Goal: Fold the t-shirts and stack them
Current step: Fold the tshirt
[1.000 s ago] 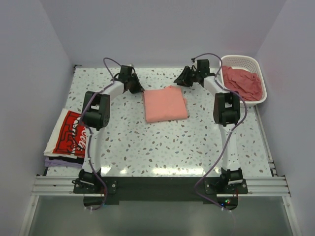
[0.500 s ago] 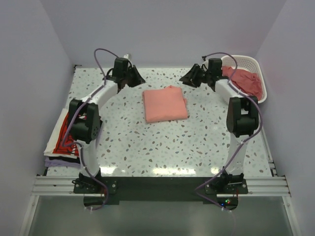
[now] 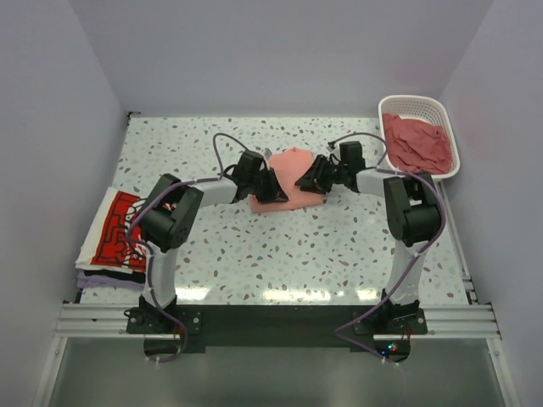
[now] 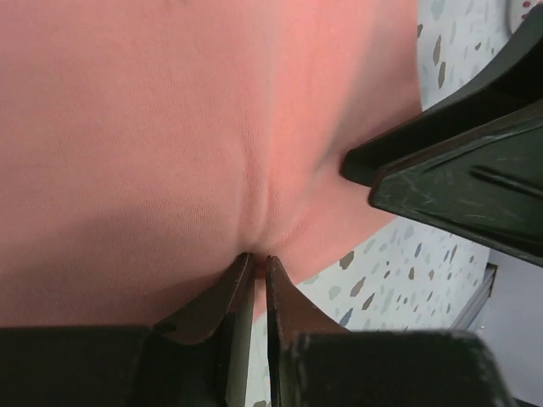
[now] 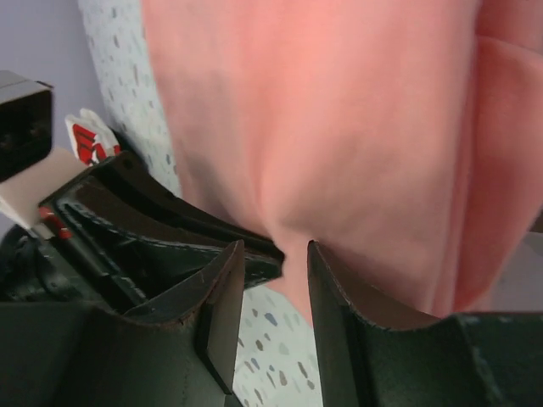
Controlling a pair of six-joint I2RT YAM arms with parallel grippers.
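A folded salmon-pink t-shirt (image 3: 290,168) lies mid-table, and both grippers meet at its near edge. My left gripper (image 3: 271,190) (image 4: 258,257) is nearly shut over the shirt, holding nothing yet. My right gripper (image 3: 307,181) (image 5: 276,246) stands open, its fingers just above the same t-shirt (image 5: 339,127). At the table's left edge lies a folded white t-shirt (image 3: 116,229) with red-and-black print, on top of a pale purple one (image 3: 103,279).
A white slatted basket (image 3: 416,103) at the far right corner holds more pink t-shirts (image 3: 417,142). The two grippers' tips are a few centimetres apart. Speckled tabletop (image 3: 280,254) lies between the shirt and the arm bases.
Both arms swung from the far side of the table down onto the folded pink t-shirt. The left jaws went from shut on nothing to just starting to open over it, still empty.
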